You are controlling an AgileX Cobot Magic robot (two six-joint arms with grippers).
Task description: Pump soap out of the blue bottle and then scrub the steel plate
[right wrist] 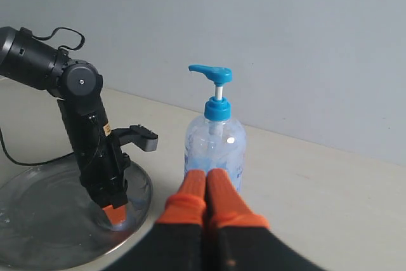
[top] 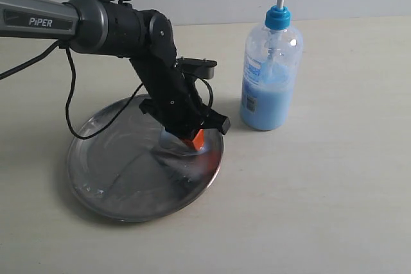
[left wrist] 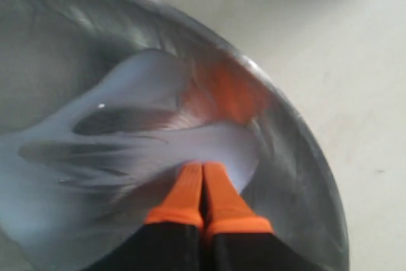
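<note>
Tabletop: pale beige tabletop (top: 334,210) under a plain grey wall; everything I work with sits on it.
Plate: wide, round, shallow, shiny grey steel plate (top: 106,181), flat on the left of the exterior view, streaked wet.
Bottle: tall clear plastic pump bottle (top: 271,75) with a bright blue head, upright just beside the plate's right rim, partly filled.
Left arm: reaches in from the left, wrist pitched steeply down onto the plate.
Left claw: left claw (left wrist: 203,171), orange fingers clenched with nothing I can see between them, tips on the plate near its bottle-side rim.
Right claw: right claw (right wrist: 206,182), clenched and empty, held off facing the bottle; the left is plainly nearer the plate.
Soap: pale sky-blue creamy smear (left wrist: 127,150), spreading from the left tips toward the plate's middle; I judge the scrub stroke should run that way.
</note>
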